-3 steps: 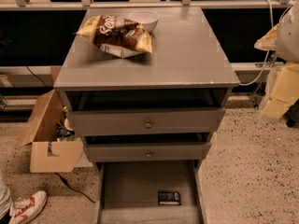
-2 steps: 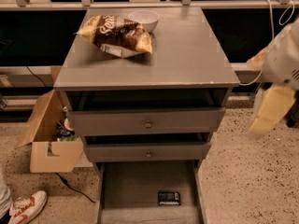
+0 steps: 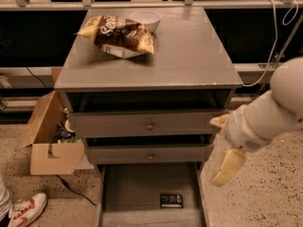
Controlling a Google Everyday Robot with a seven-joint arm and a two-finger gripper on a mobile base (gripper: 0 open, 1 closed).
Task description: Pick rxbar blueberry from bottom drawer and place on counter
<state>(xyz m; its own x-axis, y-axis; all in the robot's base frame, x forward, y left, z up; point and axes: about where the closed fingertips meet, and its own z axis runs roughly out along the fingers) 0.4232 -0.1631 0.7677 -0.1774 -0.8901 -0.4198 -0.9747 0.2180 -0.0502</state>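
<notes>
The snack bar (image 3: pixel 171 200) lies flat on the floor of the open bottom drawer (image 3: pixel 130 186), near the front and a bit to the right. The gripper (image 3: pixel 223 145) hangs on the right side of the cabinet, beside the two upper drawers. Its fingers are spread apart and hold nothing. On the counter (image 3: pixel 189 56), toward the back left, sit a chip bag (image 3: pixel 118 34) and a white bowl (image 3: pixel 146 18).
</notes>
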